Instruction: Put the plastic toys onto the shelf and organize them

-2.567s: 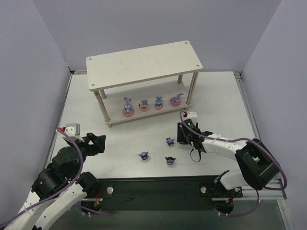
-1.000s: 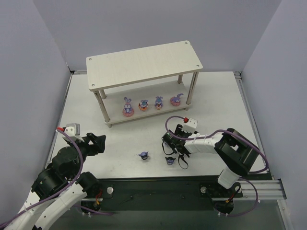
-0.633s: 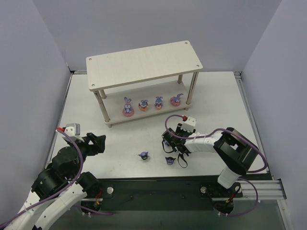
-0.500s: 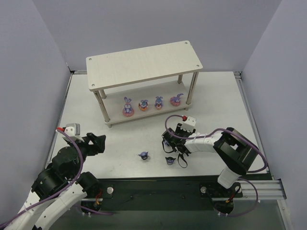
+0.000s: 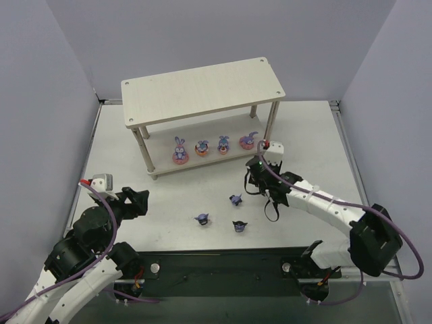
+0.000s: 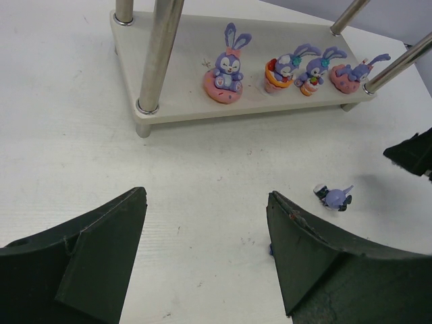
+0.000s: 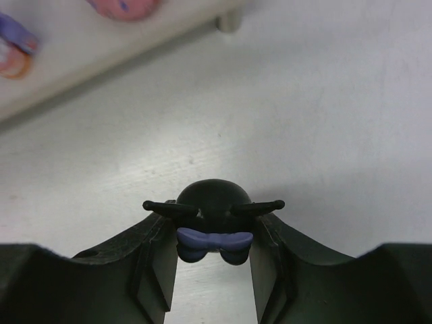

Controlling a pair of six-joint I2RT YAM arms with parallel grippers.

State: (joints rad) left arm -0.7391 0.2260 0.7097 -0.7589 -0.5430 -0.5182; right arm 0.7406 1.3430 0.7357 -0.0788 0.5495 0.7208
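While the right gripper [image 5: 255, 183] is reaching over the table [image 5: 317, 142] just in front of the shelf [image 5: 202, 91], near its right front leg, its jaws are standing partly closed and are clamping one dark figure [image 7: 214, 202] between the fingers [image 7: 156, 260]; the round black head and pointed ears of this toy are showing above the fingertips, and its purple-blue bow is sitting in the gap between them; whether the toy is touching the table cannot be determined.

The left gripper [image 5: 138, 201] is pointing toward the shelf from the near left of the table, well apart from every toy; its jaws are standing wide open and are holding nothing.

Four bunnies [image 6: 228, 66] are sitting in a row on the lower board of the shelf, between the legs; they are standing about evenly spaced.

Three more dark figures [image 5: 235, 199] are lying on the table in front of the shelf, between the two arms; one is sitting near the right gripper, and the other two are sitting nearer the arm bases.
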